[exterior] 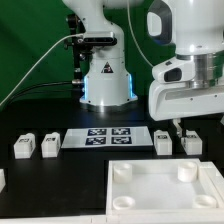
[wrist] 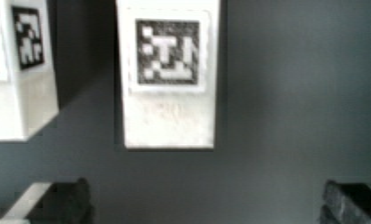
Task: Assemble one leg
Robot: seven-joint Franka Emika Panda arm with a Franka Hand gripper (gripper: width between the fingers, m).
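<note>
Jaws were wide apart, holding nothing, above a leg (wrist: 168, 85) on the worktop (exterior: 60, 178), at exterior view's right of the marker board (exterior: 108, 137); 2nd leg (wrist: 18, 70) just beside it.

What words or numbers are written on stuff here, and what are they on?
No words, letters or numbers can be read anywhere.
On the leg: only a black-and-white square pattern tag, no writing.
On the marker board: several of the same kind of pattern tags, no writing.
On the robot base: any label is too small to tell.
</note>
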